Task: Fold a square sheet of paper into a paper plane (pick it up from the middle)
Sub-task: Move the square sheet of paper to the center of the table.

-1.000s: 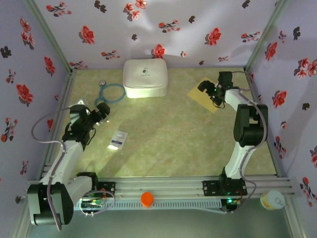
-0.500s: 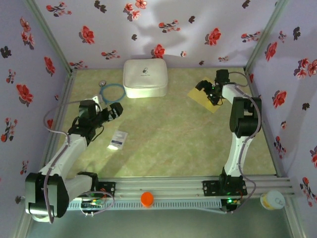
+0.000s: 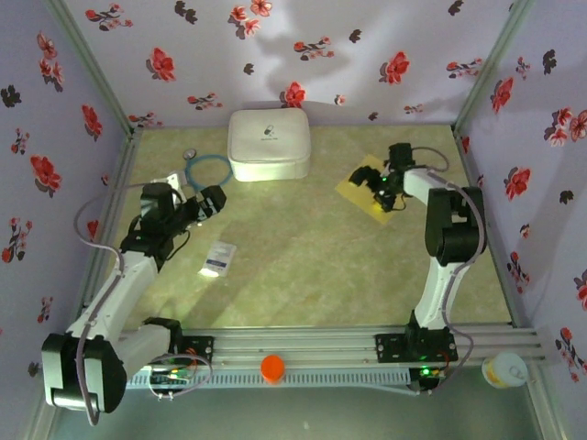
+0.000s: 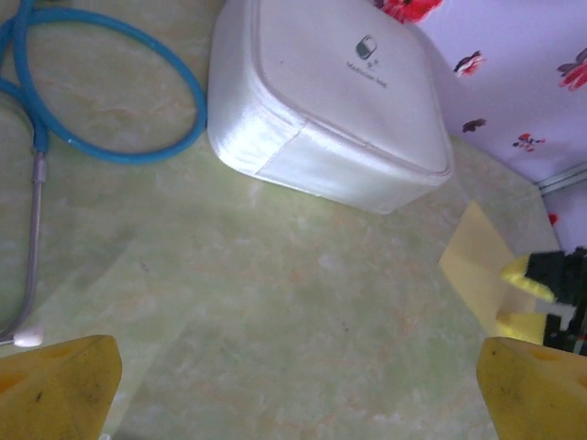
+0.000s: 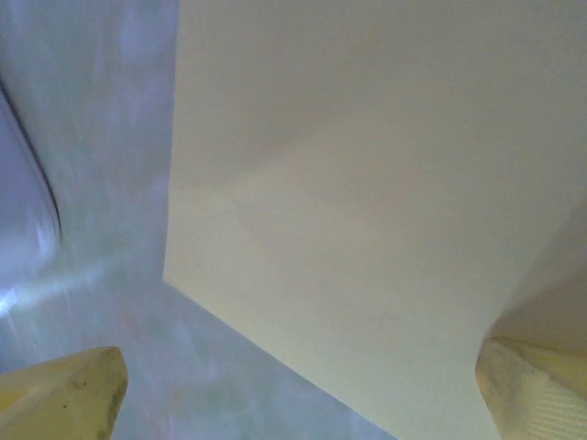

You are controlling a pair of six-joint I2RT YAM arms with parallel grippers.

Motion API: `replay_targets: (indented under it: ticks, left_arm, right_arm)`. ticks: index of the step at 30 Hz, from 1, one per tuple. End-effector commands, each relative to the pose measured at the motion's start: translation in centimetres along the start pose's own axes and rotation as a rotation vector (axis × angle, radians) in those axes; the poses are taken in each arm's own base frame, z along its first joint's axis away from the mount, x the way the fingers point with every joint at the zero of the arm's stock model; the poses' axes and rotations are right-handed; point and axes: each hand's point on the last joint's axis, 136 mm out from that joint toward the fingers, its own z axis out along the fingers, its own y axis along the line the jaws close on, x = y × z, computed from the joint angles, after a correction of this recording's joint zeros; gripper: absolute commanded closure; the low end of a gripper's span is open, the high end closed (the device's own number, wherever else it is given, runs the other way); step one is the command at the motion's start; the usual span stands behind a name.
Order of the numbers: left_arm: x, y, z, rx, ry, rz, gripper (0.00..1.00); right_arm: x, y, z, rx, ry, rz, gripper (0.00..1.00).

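- The square sheet of paper (image 3: 353, 186) is seen lying flat and unfolded on the table (image 3: 312, 266), at the far right, well apart from the white case (image 3: 268, 144). No crease is made yet, so the task is judged to be at its very start.
- The right gripper (image 3: 374, 186) is held low over the sheet with its jaws spread wide and nothing pinched. This is probably done to slide the paper toward the middle of the table.
- In the right wrist view one fingertip is seen over the paper and the other over bare table, with a sheet edge between them. More centring is judged to be needed, as the middle is called for. Contact with the paper can be told from its shift.
- The left gripper (image 3: 213, 200) is held on the left side, jaws spread, empty, pointed toward the case and sheet. It is likely kept ready to help once the paper is lifted.
- A blue tube loop (image 3: 209, 171) lies just beyond the left gripper, and a small white packet (image 3: 218, 258) lies nearer. Both are left untouched.
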Motion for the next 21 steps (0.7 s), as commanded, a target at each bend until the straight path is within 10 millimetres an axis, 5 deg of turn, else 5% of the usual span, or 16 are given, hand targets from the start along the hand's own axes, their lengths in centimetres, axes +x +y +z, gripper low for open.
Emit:
replay_targets:
  ticks: [1,8,13,16,21]
  left_arm:
    - [-0.7,-2.0,-1.1,0.056,-0.007,0.015,0.01]
    - [0.9,-2.9,-1.9,0.087,0.052,0.011,0.07]
    - [1.1,-4.4,-2.7,0.129,0.051,0.030,0.08]
    - [1.6,-4.9,-2.4,0.150,0.063,0.045,0.11]
    - [3.0,-6.6,-1.4,0.189,0.128,0.076,0.17]
  right_arm:
    - [7.4,-0.2,1.4,0.043,0.139,-0.036,0.01]
    - [17.4,2.1,2.6,0.004,0.242,-0.143,0.01]
    - [21.8,4.0,1.9,-0.065,0.313,-0.249,0.01]
    - [21.9,6.6,0.4,-0.148,0.312,-0.302,0.01]
    - [17.3,7.4,-1.5,-0.148,0.177,-0.299,0.01]
